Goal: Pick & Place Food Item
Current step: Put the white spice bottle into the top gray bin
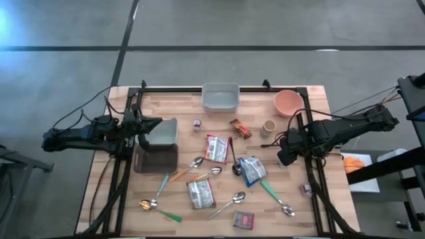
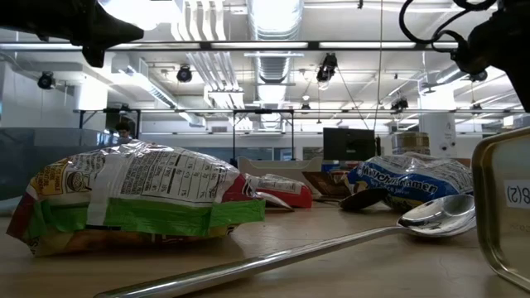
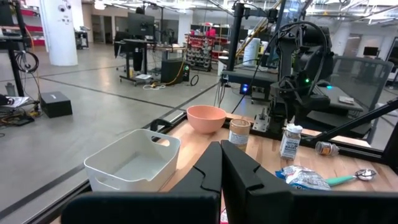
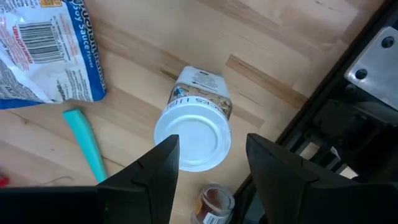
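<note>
Jar (image 4: 194, 121) — white-lidded, standing upright on the tabletop (image 1: 312, 99) just beside its right-hand frame rail — looks to be the food item being picked. The step in hand appears to be the approach before the grasp. In the right wrist view the right end effector (image 4: 211, 143) hangs directly over the lid with its fingers parted, one to each side, gripping nothing.

The next move probably calls for a straight descent until the fingers flank the jar's body below the lid, then a firm closing. The approach needs care because a small bottle (image 4: 214, 202) lies close by, and so does the rail.

The left end effector (image 3: 221, 168) waits at the tabletop's left side, its fingers pressed together and empty.

Several things are hard to judge. How far above the lid the right fingers stand cannot be told from the wrist view. In the high view the right arm (image 1: 332, 129) seems to cover the jar, so its place there is unclear. The low view is filled by snack packets (image 2: 141, 199) and a spoon (image 2: 435, 215), and shows no jar. The task names no destination — the white bin (image 1: 220, 97) and the pink bowl (image 1: 287, 103) are both candidates.
</note>
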You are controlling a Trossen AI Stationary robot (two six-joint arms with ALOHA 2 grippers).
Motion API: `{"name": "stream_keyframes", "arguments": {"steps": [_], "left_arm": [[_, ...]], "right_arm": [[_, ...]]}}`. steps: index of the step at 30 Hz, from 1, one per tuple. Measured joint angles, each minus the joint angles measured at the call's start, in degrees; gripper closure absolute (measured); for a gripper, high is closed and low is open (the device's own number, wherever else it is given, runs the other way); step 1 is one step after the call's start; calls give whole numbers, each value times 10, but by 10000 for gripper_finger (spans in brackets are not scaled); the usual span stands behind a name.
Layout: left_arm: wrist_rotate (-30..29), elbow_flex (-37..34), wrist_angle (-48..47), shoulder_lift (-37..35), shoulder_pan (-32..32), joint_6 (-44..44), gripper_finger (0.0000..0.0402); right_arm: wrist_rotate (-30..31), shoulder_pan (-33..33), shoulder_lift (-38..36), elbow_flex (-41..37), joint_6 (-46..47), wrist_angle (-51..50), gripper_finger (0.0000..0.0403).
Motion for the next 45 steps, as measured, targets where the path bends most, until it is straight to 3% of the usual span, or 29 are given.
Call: {"name": "stream_keyframes", "arguments": {"steps": [11, 23, 28, 36, 45], "left_arm": [[0, -1, -17, 0, 0, 0, 401], [0, -2, -128, 0, 0, 0, 401], [0, -2, -191, 0, 0, 0, 401], [0, -2, -260, 0, 0, 0, 401], [0, -2, -274, 0, 0, 0, 401]], "right_arm": [[-20, 0, 0, 4, 15, 1, 218], [-19, 0, 0, 4, 15, 12, 218], [29, -1, 0, 4, -51, 39, 218], [30, 0, 0, 4, -132, 53, 218], [31, 0, 0, 4, -81, 55, 218]]}}
